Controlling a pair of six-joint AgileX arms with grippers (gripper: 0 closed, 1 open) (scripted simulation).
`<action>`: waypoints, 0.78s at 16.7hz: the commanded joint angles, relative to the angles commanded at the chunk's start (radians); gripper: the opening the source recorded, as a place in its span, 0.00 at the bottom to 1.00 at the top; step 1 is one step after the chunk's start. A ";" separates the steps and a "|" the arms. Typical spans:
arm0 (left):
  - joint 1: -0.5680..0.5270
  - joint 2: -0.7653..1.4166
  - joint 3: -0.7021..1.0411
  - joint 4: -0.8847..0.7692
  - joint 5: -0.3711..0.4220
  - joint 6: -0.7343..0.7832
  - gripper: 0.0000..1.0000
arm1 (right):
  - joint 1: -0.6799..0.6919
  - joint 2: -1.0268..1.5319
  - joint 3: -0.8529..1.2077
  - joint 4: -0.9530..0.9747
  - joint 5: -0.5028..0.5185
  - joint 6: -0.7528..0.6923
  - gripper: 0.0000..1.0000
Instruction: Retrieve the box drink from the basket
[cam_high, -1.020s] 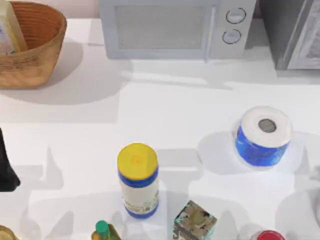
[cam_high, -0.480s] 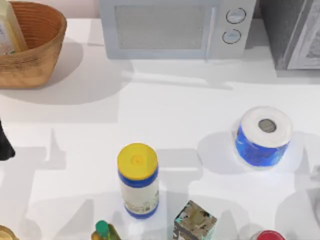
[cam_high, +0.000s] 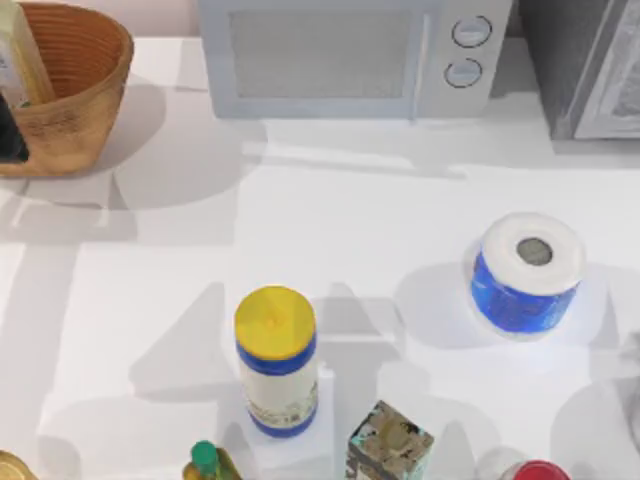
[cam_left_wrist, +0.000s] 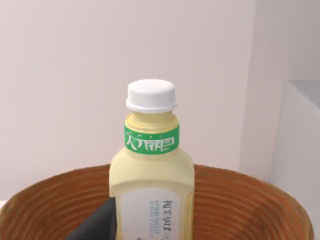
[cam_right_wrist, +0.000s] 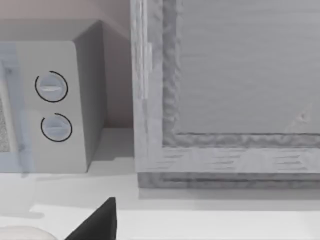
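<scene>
White tabletop (cam_high: 360, 230) runs under everything we see from above, crossed by soft grey shadows, with a pale pink-beige wall (cam_left_wrist: 75, 75) behind it. At the back of the table stands a light grey microwave (cam_high: 350, 55) with two round dials, and at the back right a larger grey cabinet (cam_high: 590, 65); our right wrist camera looks across the white surface at both, the dials close beside the cabinet's framed door.

At the far left corner sits the basket (cam_high: 70, 110), woven tan wicker with a ribbed inside. The box drink (cam_high: 18, 55) stands upright in it; in the left wrist view it reads as a pale yellow bottle-shaped pack (cam_left_wrist: 151, 190) with a white cap and green neck band, rising above the rim (cam_left_wrist: 260, 200).

Our left gripper (cam_high: 10, 135) is a dark shape at the basket's near side; whether it is parted or holding anything, we cannot tell.

Nearer the front stand a yellow-capped canister (cam_high: 276, 360), a blue roll (cam_high: 526, 272) and a mottled cube box (cam_high: 389, 442).
</scene>
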 joint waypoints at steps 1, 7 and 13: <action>0.006 0.091 0.037 0.054 0.007 0.001 1.00 | 0.000 0.000 0.000 0.000 0.000 0.000 1.00; 0.037 0.583 0.231 0.341 0.047 0.003 1.00 | 0.000 0.000 0.000 0.000 0.000 0.000 1.00; 0.057 0.896 0.357 0.526 0.072 0.004 1.00 | 0.000 0.000 0.000 0.000 0.000 0.000 1.00</action>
